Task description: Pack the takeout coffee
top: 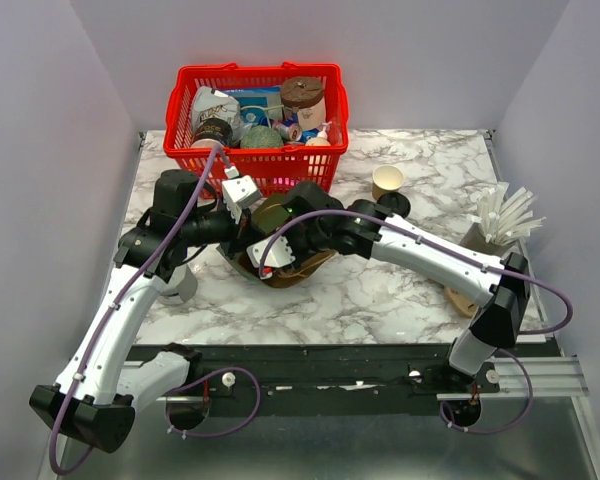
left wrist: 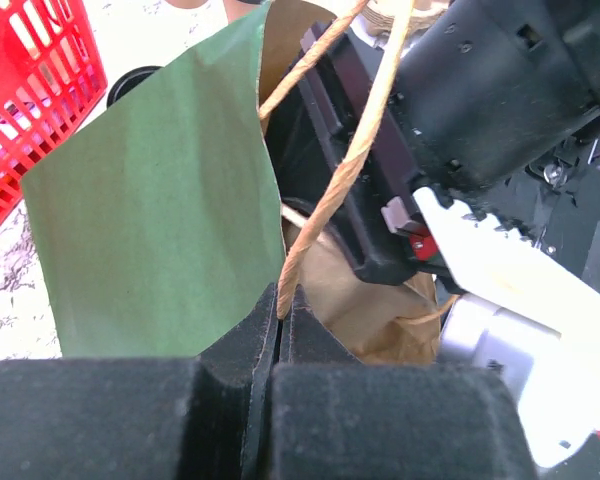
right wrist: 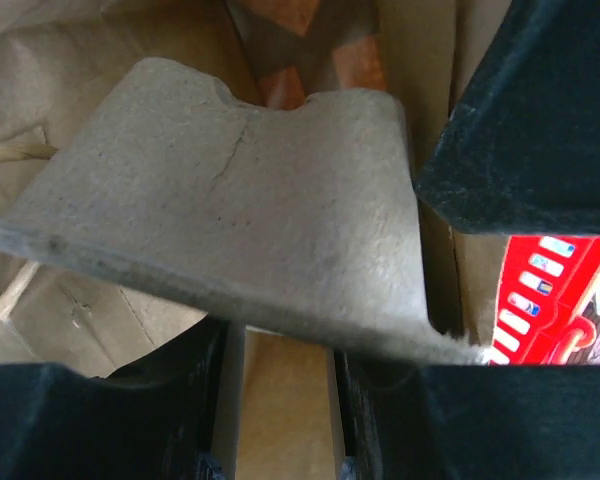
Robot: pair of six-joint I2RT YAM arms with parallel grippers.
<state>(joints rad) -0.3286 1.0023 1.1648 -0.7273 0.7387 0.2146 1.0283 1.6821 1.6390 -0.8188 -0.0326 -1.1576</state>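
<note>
The takeout coffee, a small tan paper cup [top: 388,181] with a white inside, stands open on the marble table [top: 380,290], right of the basket and apart from both grippers. A paper bag [top: 280,268], green outside [left wrist: 150,200] and brown inside, sits at the table's middle. My left gripper [top: 242,195] is shut on the bag's twine handle [left wrist: 330,190], pinched at its fingertips in the left wrist view [left wrist: 280,300]. My right gripper [top: 280,250] reaches inside the bag. Its jaws stand apart [right wrist: 280,340], with a grey-brown pulp carrier [right wrist: 230,190] lying across their tips.
A red basket [top: 185,105] at the back holds several items, among them a pale cup with a brown lid [top: 302,100]. A black lid [top: 393,205] lies beside the cup. A holder of white stirrers [top: 500,215] stands at the right edge.
</note>
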